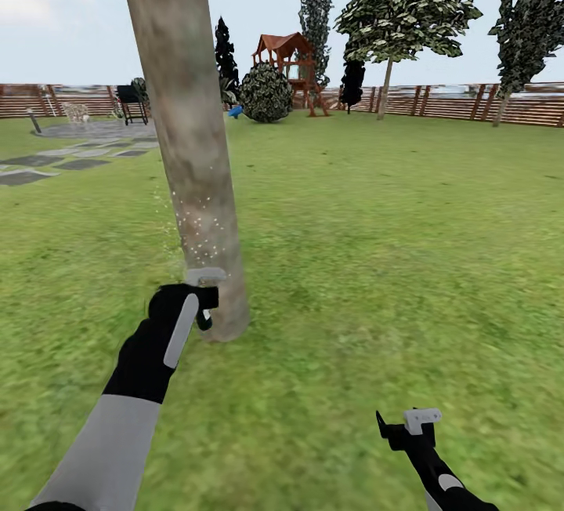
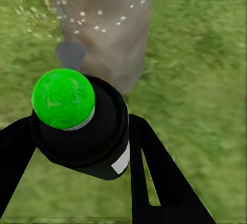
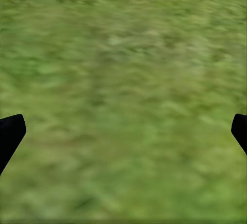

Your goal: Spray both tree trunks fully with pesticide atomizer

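Observation:
A thick mottled grey-tan tree trunk (image 1: 188, 135) rises from the lawn just ahead of me. My left gripper (image 1: 205, 309) is shut on the black pesticide atomizer (image 2: 85, 126), whose green top (image 2: 63, 98) faces the trunk's base (image 2: 110, 33). White pesticide specks (image 1: 200, 225) dot the lower trunk above the gripper, and specks (image 2: 92, 13) float before the bark in the left wrist view. A second tall tree (image 1: 407, 1) with a pale trunk (image 1: 385, 89) stands far back right by the fence. My right gripper (image 1: 389, 431) hangs low at the right, open over grass, its fingertips (image 3: 11, 131) wide apart.
Grass lawn (image 1: 392, 244) spreads all around. A stone path (image 1: 70, 154) lies at the left. A round dark bush (image 1: 265, 92), a red play tower (image 1: 288, 64) and a black grill (image 1: 131, 102) stand far back. The brown slat fence (image 1: 470, 102) rings the garden.

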